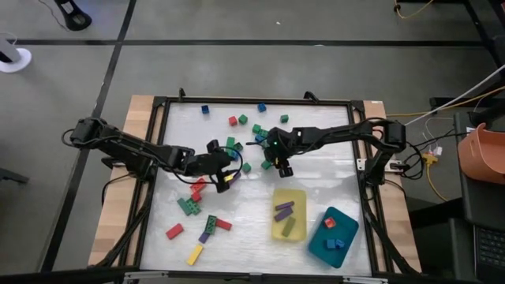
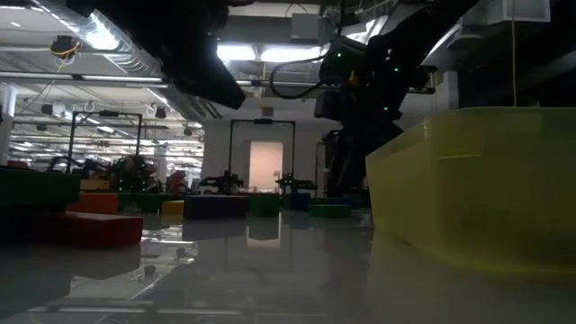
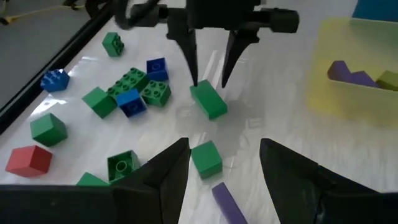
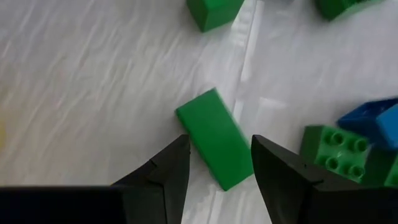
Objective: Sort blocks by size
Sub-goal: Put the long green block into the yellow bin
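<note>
Sorting looks barely begun, we judge. Our left gripper (image 3: 224, 168) hangs spread over a small green cube (image 3: 206, 158). Beyond it, our right gripper (image 4: 219, 163) straddles a long green block (image 4: 216, 146), fingers parted, not yet pinching. Right of that, the yellow tray (image 1: 301, 193) holds three long blocks, the teal tray (image 1: 349, 224) three cubes; most blocks lie scattered.

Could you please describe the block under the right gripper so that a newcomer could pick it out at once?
Start at the yellow tray and look toward the table's middle, where the right gripper hangs open. Directly beneath its fingertips lies the long green block, flat on the white surface. Unlike the small green cube nearby, it is oblong, smooth-topped and lies alone.
</note>
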